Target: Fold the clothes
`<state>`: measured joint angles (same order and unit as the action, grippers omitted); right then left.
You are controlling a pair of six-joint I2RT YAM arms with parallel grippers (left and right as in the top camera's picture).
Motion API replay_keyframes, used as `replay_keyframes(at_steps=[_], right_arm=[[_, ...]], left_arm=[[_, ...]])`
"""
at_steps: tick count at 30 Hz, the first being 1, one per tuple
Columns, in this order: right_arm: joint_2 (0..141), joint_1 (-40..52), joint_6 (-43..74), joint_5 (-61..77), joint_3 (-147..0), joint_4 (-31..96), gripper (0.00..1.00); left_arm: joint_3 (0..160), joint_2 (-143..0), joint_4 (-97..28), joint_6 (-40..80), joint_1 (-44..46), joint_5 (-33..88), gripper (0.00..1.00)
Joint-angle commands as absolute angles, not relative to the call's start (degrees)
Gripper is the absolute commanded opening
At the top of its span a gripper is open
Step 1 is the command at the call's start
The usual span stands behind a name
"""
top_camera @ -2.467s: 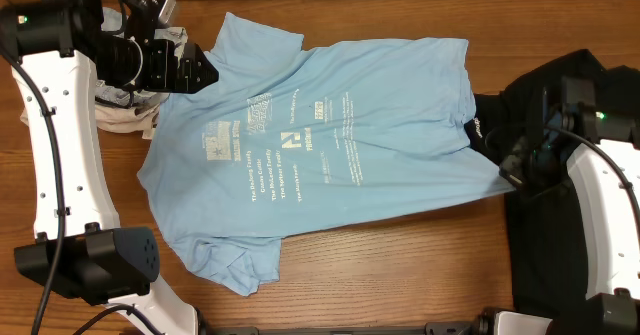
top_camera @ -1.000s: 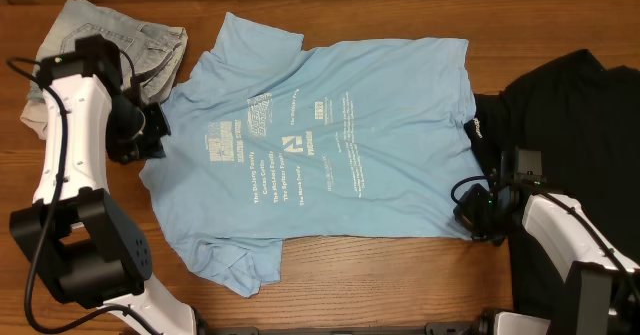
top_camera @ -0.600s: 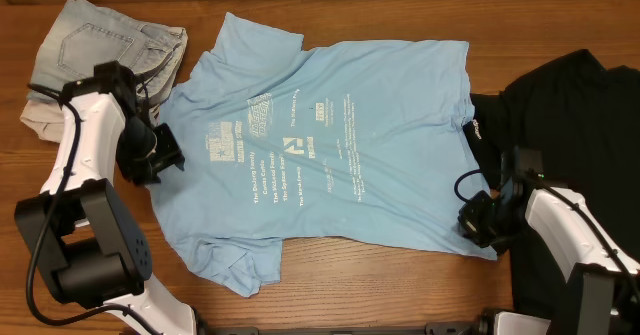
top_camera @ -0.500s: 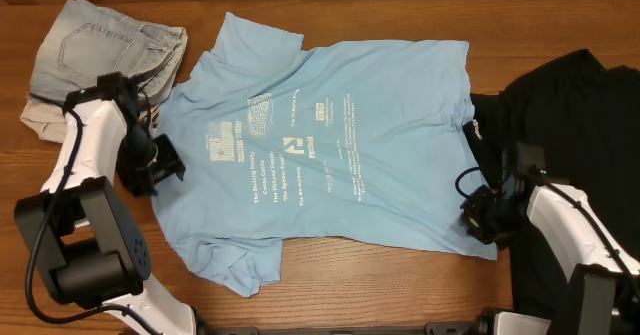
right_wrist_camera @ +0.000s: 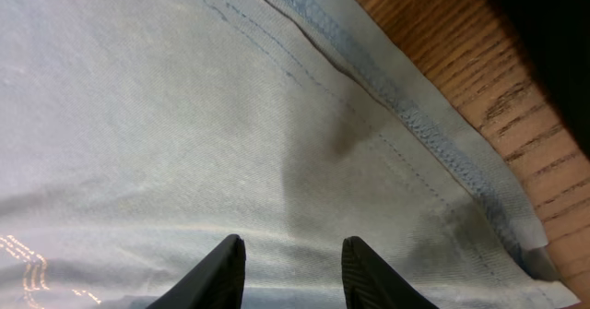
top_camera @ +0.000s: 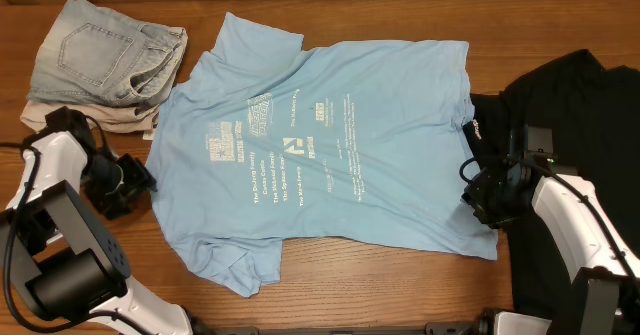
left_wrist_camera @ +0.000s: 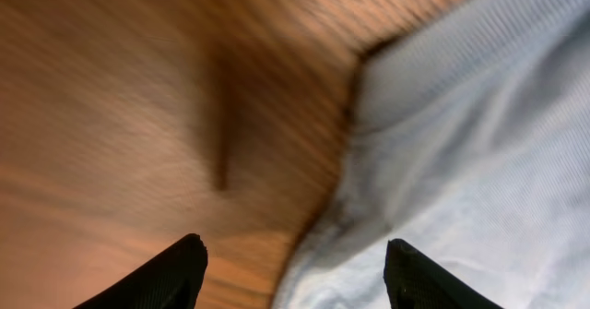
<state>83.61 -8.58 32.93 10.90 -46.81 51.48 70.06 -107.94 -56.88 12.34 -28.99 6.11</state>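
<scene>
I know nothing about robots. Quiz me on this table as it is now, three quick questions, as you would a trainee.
1. True or false: the sky-blue printed T-shirt lies spread out, unfolded, on the wooden table.
2. What lies at the table's left end in the overhead view? A) a folded pale denim garment B) a red towel C) a white cup
3. Short answer: is the left gripper or the right gripper holding cloth?

Key: 1 true. 2 A. 3 neither; both are open, each at an edge of the shirt.
</scene>
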Motion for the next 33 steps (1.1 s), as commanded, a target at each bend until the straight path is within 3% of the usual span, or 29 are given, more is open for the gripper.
replay_keyframes(at_steps=[1, 5, 9, 18, 22, 31, 33], right_arm=[[82.61, -8.40, 32.56, 10.13, -48.10, 51.11, 0.38], [82.61, -8.40, 32.56, 10.13, -48.10, 51.07, 0.39], [82.61, -8.40, 32.56, 10.11, -48.10, 50.68, 0.39], [82.61, -8.40, 32.56, 10.11, -48.10, 49.41, 0.40], [82.61, -8.40, 31.16, 10.09, -48.10, 49.32, 0.40], [82.61, -8.43, 26.70, 9.89, -48.45, 49.15, 0.40], [82.61, -8.40, 26.50, 9.76, -48.40, 48.60, 0.48]], left_arm=[[68.16, -108.09, -55.53, 6.33, -28.36, 11.03, 0.66], [67.57, -108.09, -54.70, 6.37, -28.25, 10.50, 0.67], [66.39, -108.09, -54.26, 6.44, -28.21, 9.41, 0.48], [60.36, -108.09, -45.93, 6.61, -28.05, 9.28, 0.31], [59.46, -108.09, -44.21, 6.61, -28.08, 9.26, 0.05], [67.29, -108.09, -52.84, 11.55, -31.77, 6.50, 0.04], [70.74, -108.09, -56.07, 13.04, -33.61, 3.53, 0.04]])
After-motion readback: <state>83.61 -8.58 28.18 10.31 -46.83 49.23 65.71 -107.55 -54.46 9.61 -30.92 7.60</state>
